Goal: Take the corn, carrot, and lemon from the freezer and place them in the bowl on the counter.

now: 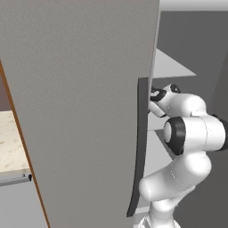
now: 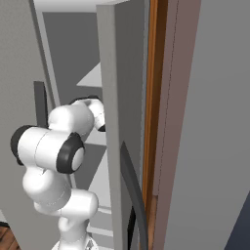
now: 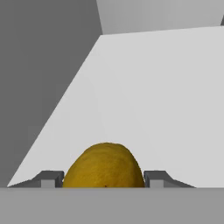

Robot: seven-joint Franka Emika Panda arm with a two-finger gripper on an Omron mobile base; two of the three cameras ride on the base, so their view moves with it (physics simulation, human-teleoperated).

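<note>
1. Gripper (image 3: 104, 179): in the hand view we see its two finger tips (image 3: 50, 178) set one on each side of the lemon, flush against its flanks; we judge the jaws closed on it at about half their spread.
2. Lemon (image 3: 104, 166): a dull yellow dome sitting directly between the tips, dead ahead of the hand, resting on the white shelf. Its longer axis appears to run away from the hand, between the tips.
3. Shelf (image 3: 153, 96): bare white surface running away from the hand to the back wall.
4. Freezer (image 1: 80, 89): the arm reaches in past the grey door's edge, beside the dark handle (image 1: 139, 147).
5. Coming move, as we judge it: draw straight back out along the hand's own line.
</note>
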